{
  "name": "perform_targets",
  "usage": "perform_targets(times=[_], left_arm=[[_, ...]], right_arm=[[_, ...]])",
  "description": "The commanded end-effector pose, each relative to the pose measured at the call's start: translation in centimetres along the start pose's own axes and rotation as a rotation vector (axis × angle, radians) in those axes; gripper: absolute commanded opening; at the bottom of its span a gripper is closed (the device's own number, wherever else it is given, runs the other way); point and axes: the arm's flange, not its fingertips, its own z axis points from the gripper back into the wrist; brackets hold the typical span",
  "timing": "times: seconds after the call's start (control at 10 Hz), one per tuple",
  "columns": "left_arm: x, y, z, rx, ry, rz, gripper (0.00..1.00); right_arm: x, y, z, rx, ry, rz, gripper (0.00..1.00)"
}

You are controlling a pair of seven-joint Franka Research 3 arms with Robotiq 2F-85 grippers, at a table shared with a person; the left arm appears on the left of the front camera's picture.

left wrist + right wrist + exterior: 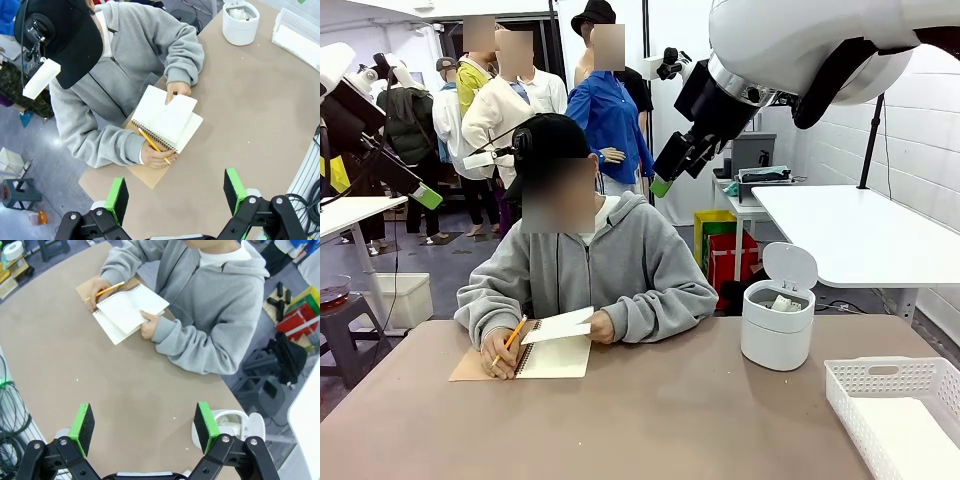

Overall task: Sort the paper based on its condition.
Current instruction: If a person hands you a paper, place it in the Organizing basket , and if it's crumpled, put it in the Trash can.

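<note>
**Jaws and sorting scene.** The left jaws are shown spread wide and empty, the left pads (118, 197) set well apart. The right jaws are likewise spread, with nothing between the right pads (206, 425). Both are held high above the table (650, 420). Below them a spiral notebook (192, 131) is being written in with a pencil (152, 145) by a person's hand (155, 156), and one page is held up by the other hand (177, 91). Of the paper, a crumpled wad (785, 302) is seen inside the white bin (775, 345) toward the table's right. What appears to be a flat sheet (915, 440) is seen in the white basket (880, 375) at the near right corner. Three risks are judged. The writing hand may be struck by a descent toward the notebook, since hands and page are touching. The raised page may be mistaken for loose paper. The upright lid (790, 265) may be knocked by a low approach to the bin
</note>
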Motion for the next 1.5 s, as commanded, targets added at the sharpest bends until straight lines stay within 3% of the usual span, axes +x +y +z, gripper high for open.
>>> perform_targets(times=[0.0,1.4], left_arm=[[0.01,0.06,-0.03,0.006,-0.009,0.001,1.0],[0.01,0.06,-0.03,0.006,-0.009,0.001,1.0]], right_arm=[[0.01,0.03,0.07,0.008,-0.005,-0.011,1.0],[0.01,0.03,0.07,0.008,-0.005,-0.011,1.0]])
